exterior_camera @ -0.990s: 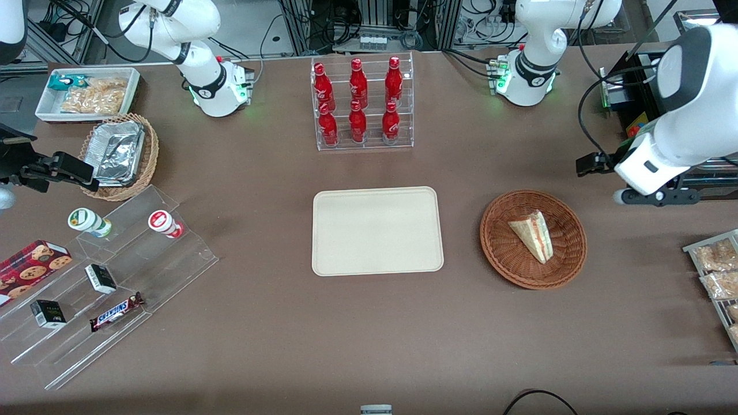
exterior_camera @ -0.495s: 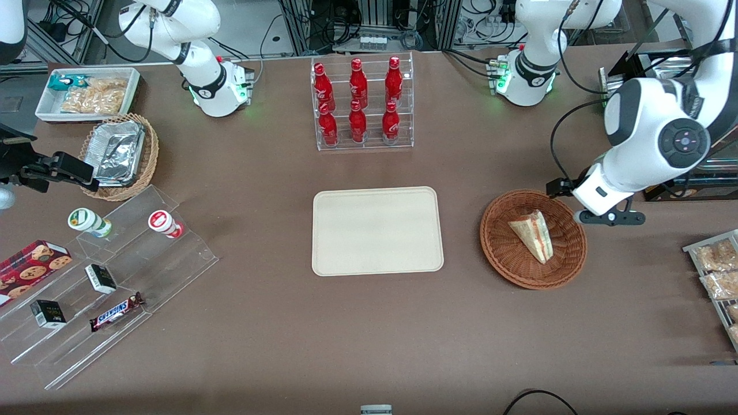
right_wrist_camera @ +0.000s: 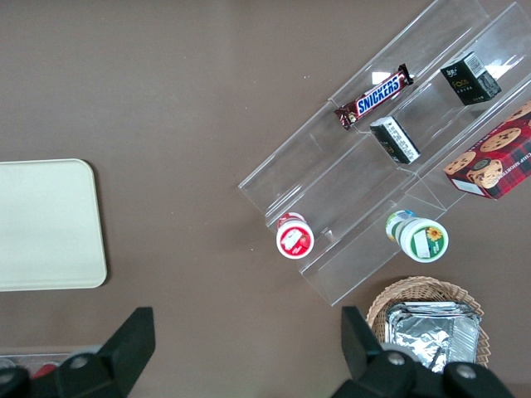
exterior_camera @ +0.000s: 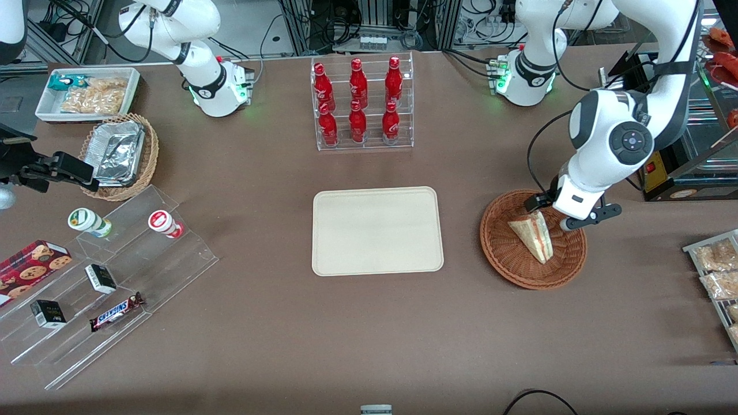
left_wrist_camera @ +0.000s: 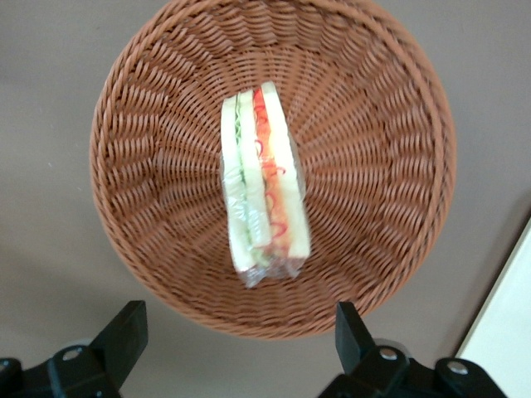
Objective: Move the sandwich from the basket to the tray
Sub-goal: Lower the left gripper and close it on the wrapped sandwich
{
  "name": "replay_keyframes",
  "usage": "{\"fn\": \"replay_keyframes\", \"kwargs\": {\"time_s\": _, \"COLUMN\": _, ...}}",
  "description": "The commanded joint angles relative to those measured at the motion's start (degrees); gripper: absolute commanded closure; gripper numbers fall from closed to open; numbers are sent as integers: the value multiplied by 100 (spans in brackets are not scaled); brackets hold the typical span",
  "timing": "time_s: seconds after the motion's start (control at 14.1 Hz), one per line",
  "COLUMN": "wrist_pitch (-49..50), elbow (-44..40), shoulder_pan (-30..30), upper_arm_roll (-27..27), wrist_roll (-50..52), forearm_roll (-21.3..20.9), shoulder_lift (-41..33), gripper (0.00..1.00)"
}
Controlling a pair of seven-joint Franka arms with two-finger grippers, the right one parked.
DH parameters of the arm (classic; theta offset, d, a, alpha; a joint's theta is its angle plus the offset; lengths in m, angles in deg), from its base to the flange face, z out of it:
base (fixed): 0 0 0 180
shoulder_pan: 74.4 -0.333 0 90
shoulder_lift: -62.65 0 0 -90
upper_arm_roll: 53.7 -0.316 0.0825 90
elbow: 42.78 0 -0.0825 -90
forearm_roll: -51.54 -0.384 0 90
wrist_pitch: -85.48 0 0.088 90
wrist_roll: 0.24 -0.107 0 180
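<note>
I log, on the desk [exterior_camera: 369,334]: tray [exterior_camera: 377,230], bare, mid-desk; basket [exterior_camera: 533,239] beside it toward the working arm's end, sandwich [exterior_camera: 533,233] lying inside; my tool [exterior_camera: 556,216] above the basket's rim, fingers [left_wrist_camera: 124,336] spread wide, holding nothing.

The worktop [exterior_camera: 277,346] is covered in a plain dull brown. The basket [exterior_camera: 568,268] is woven in reddish-brown wicker, its ribs laid out in rings. The sandwich [exterior_camera: 533,235] is made of pale white bread, with stripes of red and green filling shown along its edge. The tray [exterior_camera: 377,230] is coloured an even cream-beige, without pattern. The pincer [left_wrist_camera: 236,348], held above the basket's rim with its fingers apart, is finished in black. The bottles [exterior_camera: 357,101] are coloured bright red with white lettering, and are kept in a clear rack [exterior_camera: 372,144].
</note>
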Motion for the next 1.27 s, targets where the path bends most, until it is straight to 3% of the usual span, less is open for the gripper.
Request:
{"fn": "replay_keyframes", "kwargs": {"time_s": 0.0, "wrist_pitch": -560, "elbow": 173, "shoulder_pan": 80, "upper_arm_roll": -53, "wrist_roll": 994, "forearm_roll": 19, "shoulder_lift": 76, "gripper": 0}}
{"fn": "replay_keyframes", "kwargs": {"time_s": 0.21, "wrist_pitch": -1273, "elbow": 437, "shoulder_pan": 62, "upper_arm_roll": -53, "wrist_roll": 1207, "forearm_roll": 19, "shoulder_lift": 295, "gripper": 0}}
{"fn": "replay_keyframes", "kwargs": {"time_s": 0.57, "wrist_pitch": -1608, "elbow": 394, "shoulder_pan": 1, "upper_arm_roll": -62, "wrist_roll": 1295, "forearm_roll": 45, "shoulder_lift": 805, "gripper": 0}}
{"fn": "replay_keyframes", "kwargs": {"time_s": 0.64, "wrist_pitch": -1687, "elbow": 393, "shoulder_pan": -8, "upper_arm_roll": -62, "wrist_roll": 1304, "forearm_roll": 45, "shoulder_lift": 841, "gripper": 4}}
{"fn": "replay_keyframes", "kwargs": {"time_s": 0.78, "wrist_pitch": -1697, "elbow": 367, "shoulder_pan": -8, "upper_arm_roll": -62, "wrist_roll": 1496, "forearm_roll": 45, "shoulder_lift": 911, "gripper": 55}}
{"fn": "replay_keyframes", "kwargs": {"time_s": 0.92, "wrist_pitch": -1644, "elbow": 358, "shoulder_pan": -17, "upper_arm_roll": -71, "wrist_roll": 1568, "forearm_roll": 63, "shoulder_lift": 903, "gripper": 87}}
{"fn": "replay_keyframes", "kwargs": {"time_s": 0.99, "wrist_pitch": -1592, "elbow": 297, "shoulder_pan": -8, "upper_arm_roll": -71, "wrist_roll": 1524, "forearm_roll": 45, "shoulder_lift": 911, "gripper": 92}}
{"fn": "replay_keyframes", "kwargs": {"time_s": 1.2, "wrist_pitch": -1223, "elbow": -1, "shoulder_pan": 1, "upper_arm_roll": -71, "wrist_roll": 1051, "forearm_roll": 36, "shoulder_lift": 894, "gripper": 93}}
